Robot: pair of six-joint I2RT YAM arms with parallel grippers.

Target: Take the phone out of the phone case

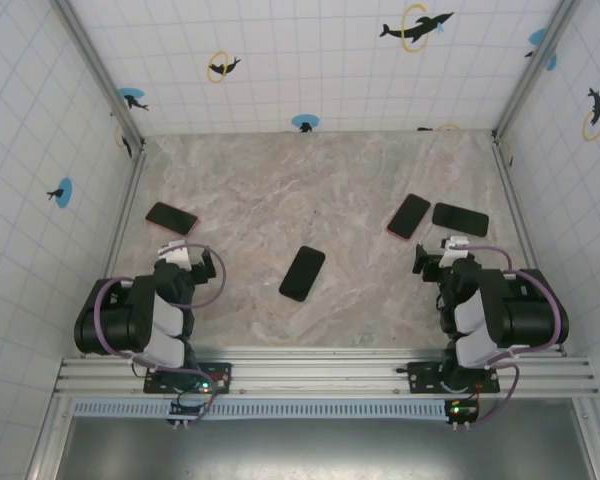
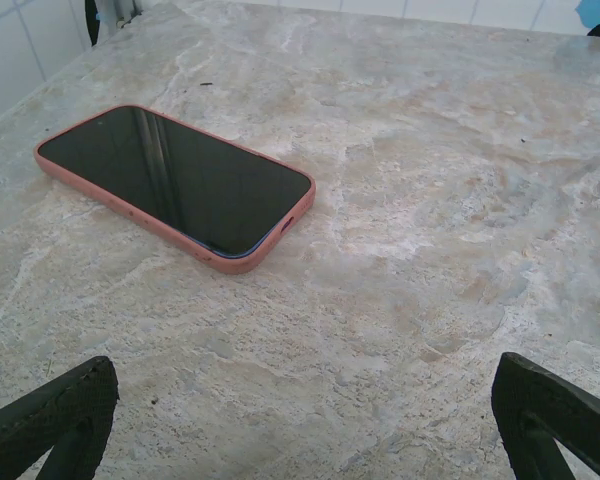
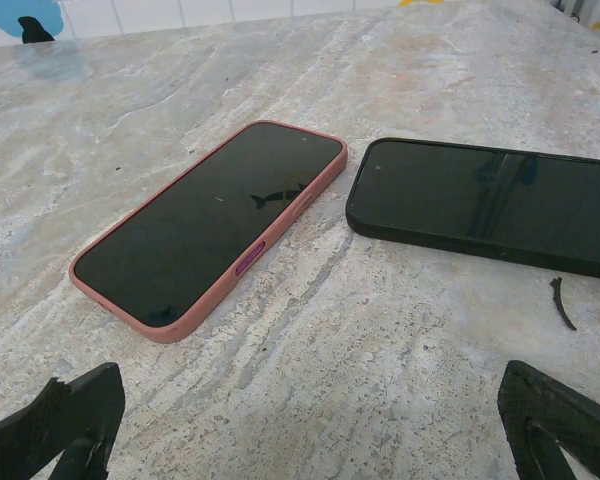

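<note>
Four phones lie flat, screens up, on the marble table (image 1: 310, 190). A phone in a pink case (image 1: 171, 218) lies at the left, just ahead of my left gripper (image 1: 206, 264); in the left wrist view the same pink-cased phone (image 2: 175, 183) sits upper left of the left gripper (image 2: 305, 430), which is open and empty. At the right lie another pink-cased phone (image 1: 409, 216) (image 3: 212, 225) and a black-cased phone (image 1: 460, 219) (image 3: 490, 205), side by side ahead of my right gripper (image 1: 426, 262) (image 3: 310, 430), open and empty too. A black phone (image 1: 302, 273) lies in the centre.
Tiled walls with dolphin stickers enclose the table on three sides. Both arms are folded low by their bases at the near edge. A small dark sliver (image 3: 562, 303) lies on the marble near the black-cased phone.
</note>
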